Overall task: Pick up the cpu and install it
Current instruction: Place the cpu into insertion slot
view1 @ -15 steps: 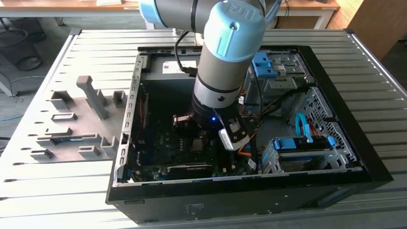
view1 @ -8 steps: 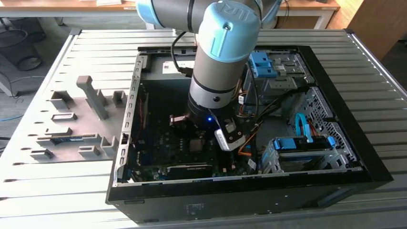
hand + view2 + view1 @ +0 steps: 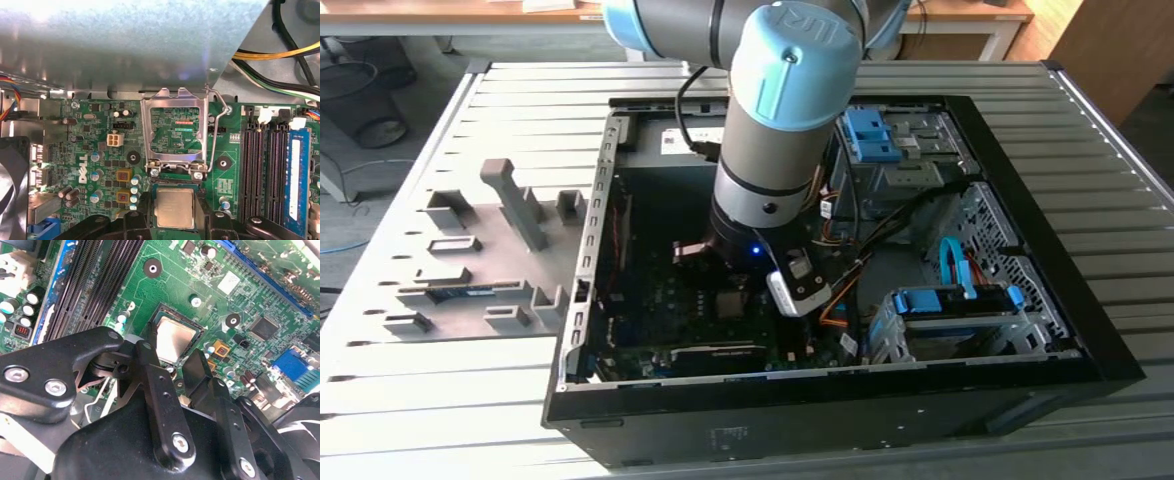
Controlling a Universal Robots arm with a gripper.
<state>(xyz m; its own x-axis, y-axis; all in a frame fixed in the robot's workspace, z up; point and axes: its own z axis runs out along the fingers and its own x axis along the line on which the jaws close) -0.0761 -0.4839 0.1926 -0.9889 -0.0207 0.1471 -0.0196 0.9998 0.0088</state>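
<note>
At the centre of the exterior view, the arm (image 3: 774, 150) reaches down into the open computer case (image 3: 1067, 340), its wrist low over the motherboard (image 3: 680, 310) in the lower middle of the frame. In both wrist views the cpu (image 3: 174, 209) lies flat and square in its socket (image 3: 200, 327), with the gripper (image 3: 172, 352) straddling it closely on two opposite sides. Whether the gripper clamps the chip's edges or has let go of it cannot be told.

The load plate (image 3: 174, 127) stands swung up off the socket, hinged just beside the cpu, and its wire lever (image 3: 217, 130) is raised too, so the chip is seated but not locked down. The memory slots (image 3: 260, 170) run alongside, near but apart.

The cpu is a small square with a dull silver metal lid and a thin green rim. It is likely light, stiff and smooth-topped, with a delicate contact face underneath. It is best held by its opposite edges and kept level, with little squeeze.
</note>
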